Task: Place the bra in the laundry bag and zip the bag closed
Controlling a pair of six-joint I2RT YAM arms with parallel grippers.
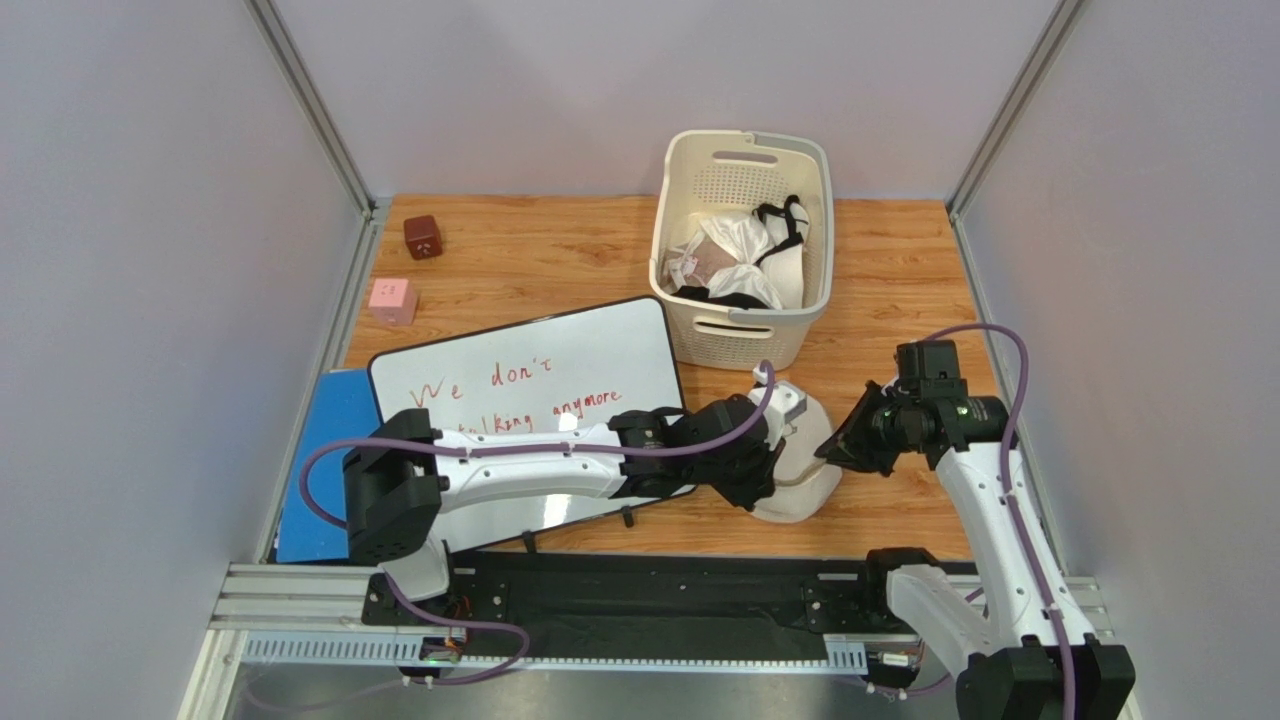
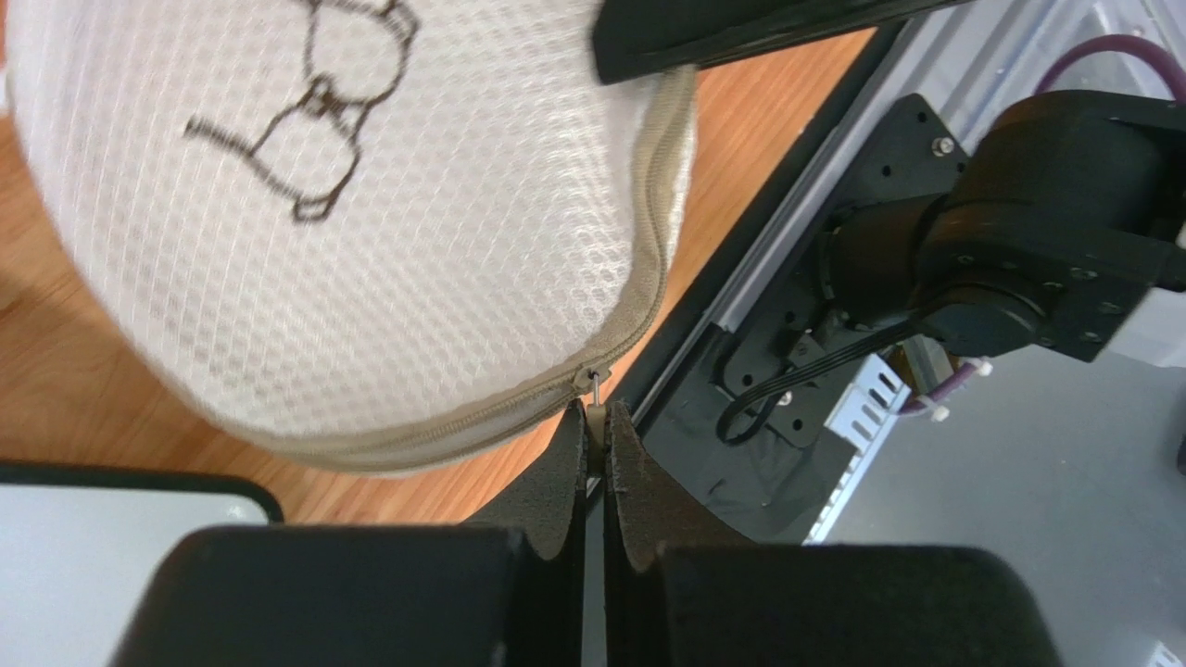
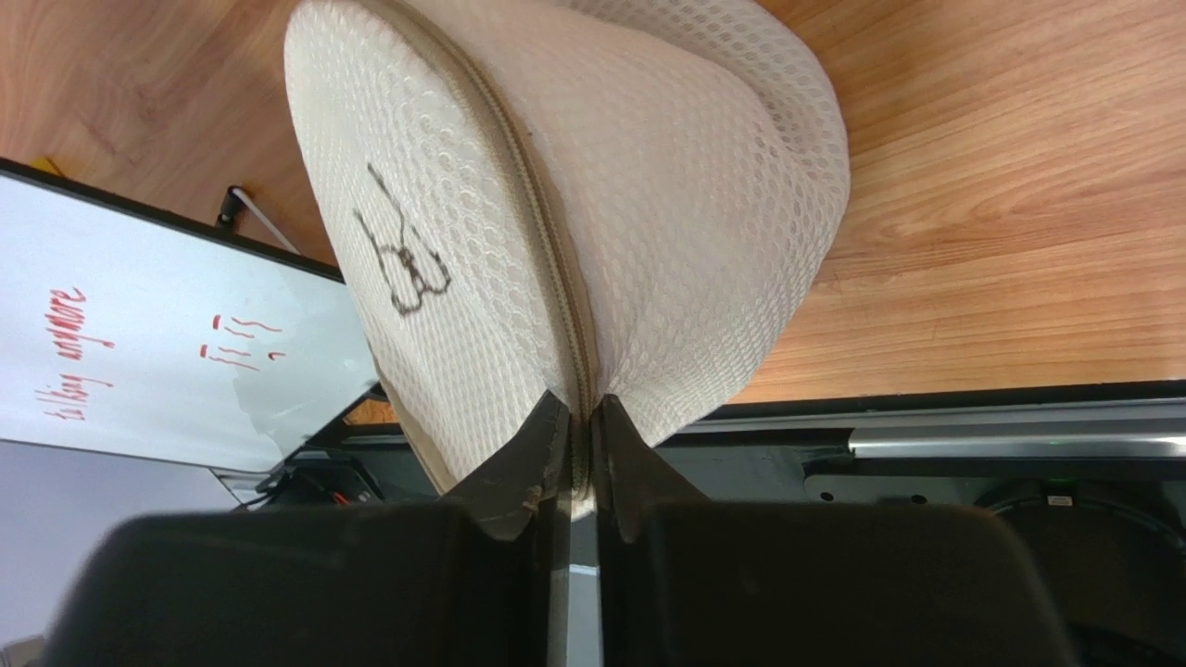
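The round cream mesh laundry bag stands on edge near the table's front, held between both grippers. My left gripper is shut on the bag's small metal zipper pull at the rim; the zipper teeth to the left of the slider look closed. The bag has a dark doodle on its dome. My right gripper is shut on the bag's zipper rim, pinching the seam of the bag. In the top view the left gripper is at the bag's left and the right gripper at its right. The bra is not visible.
A cream slatted basket with white and black-strapped garments stands behind the bag. A whiteboard with red writing lies left, over a blue board. A pink cube and a brown cube sit far left. The black base rail runs along the front.
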